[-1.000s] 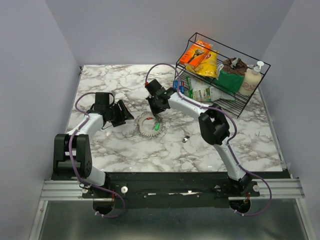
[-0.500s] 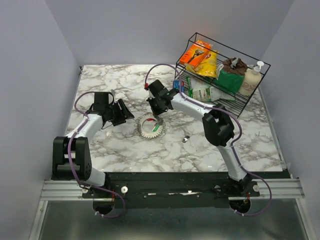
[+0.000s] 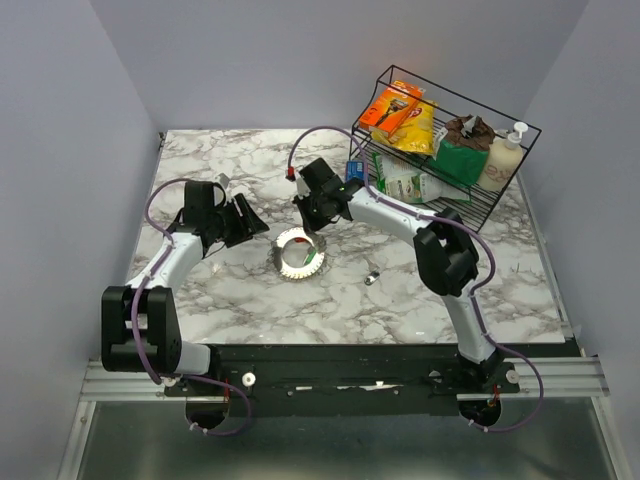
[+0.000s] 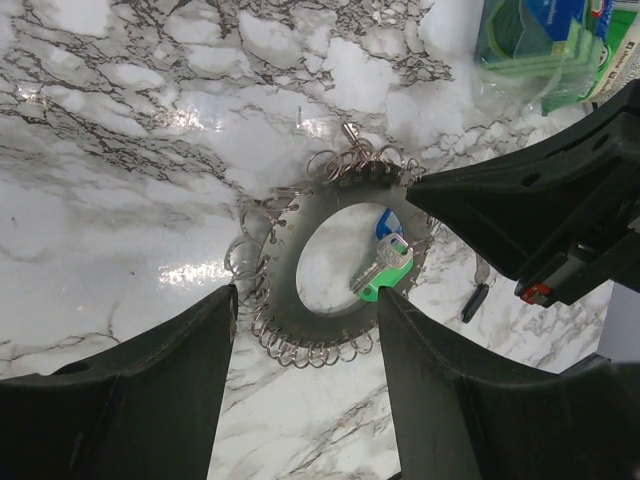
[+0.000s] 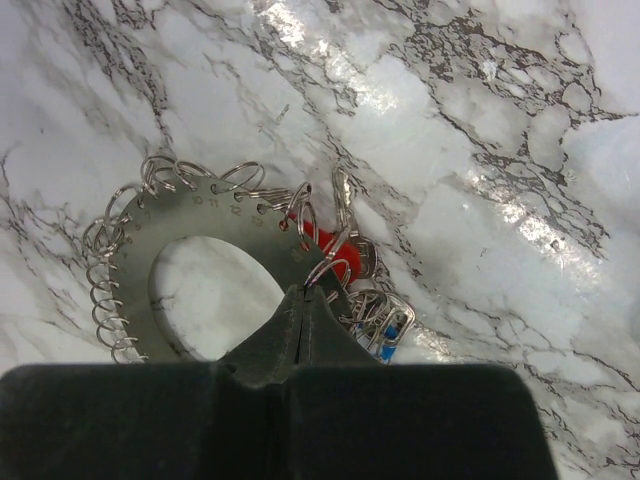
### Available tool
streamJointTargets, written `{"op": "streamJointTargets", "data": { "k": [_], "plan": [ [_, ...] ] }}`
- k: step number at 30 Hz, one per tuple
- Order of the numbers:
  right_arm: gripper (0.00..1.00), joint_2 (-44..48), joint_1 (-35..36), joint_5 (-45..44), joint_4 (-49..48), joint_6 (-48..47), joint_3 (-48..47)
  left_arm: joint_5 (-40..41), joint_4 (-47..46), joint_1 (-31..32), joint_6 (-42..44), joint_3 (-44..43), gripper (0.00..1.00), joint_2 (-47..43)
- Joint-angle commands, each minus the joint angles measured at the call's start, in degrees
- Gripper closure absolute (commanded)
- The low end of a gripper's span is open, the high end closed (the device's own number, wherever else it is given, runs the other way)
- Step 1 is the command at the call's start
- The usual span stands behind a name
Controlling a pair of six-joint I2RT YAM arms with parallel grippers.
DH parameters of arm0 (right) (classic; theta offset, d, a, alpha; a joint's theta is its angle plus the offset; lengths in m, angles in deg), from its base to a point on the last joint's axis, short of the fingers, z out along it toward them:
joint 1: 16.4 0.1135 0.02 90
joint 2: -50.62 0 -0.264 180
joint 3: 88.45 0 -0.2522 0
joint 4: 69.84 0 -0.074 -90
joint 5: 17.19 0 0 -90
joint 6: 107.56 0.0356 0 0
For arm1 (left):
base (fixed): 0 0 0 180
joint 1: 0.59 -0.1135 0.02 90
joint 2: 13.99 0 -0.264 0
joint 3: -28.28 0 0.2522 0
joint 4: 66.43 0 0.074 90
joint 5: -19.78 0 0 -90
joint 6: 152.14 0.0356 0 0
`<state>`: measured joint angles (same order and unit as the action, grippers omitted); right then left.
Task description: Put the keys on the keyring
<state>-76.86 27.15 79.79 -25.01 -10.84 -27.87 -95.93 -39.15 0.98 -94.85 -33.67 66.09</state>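
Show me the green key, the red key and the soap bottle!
green key (image 4: 386,272): left wrist view, on its green head.
red key (image 5: 320,242): right wrist view, on its red head.
soap bottle (image 3: 503,160): top view, on the bottle's body.

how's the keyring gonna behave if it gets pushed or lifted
Probably stiff: the keyring looks like a flat metal band, so it should lift as one piece. The small split rings along its edge look loosely threaded, so they would likely flop. Lying flat on the glossy marble table, it would likely slide rather than roll.
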Motion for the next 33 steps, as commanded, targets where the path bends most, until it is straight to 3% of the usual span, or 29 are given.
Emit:
{"op": "streamJointTargets", "data": {
  "k": [1,18,28,33],
  "plan": [
    [0.99,5.0,0.4,3.4,-3.3,-2.8,2.3,-2.1,-1.3,-0.2,1.5,0.2,0.33,-2.2],
    [0.99,15.7,0.4,19.5,-10.1,-12.5,11.0,-9.2,-7.9,-0.2,3.0,1.0,0.31,-11.1],
    [0.99,19.4,0.4,36.4,-11.1,-16.2,13.0,-17.5,-13.3,-0.2,3.2,2.3,0.31,-14.9],
    [0.99,22.1,0.4,40.9,-9.6,-16.7,12.9,-23.3,-17.5,-0.2,2.6,2.7,0.31,-16.5]
  ]
}}
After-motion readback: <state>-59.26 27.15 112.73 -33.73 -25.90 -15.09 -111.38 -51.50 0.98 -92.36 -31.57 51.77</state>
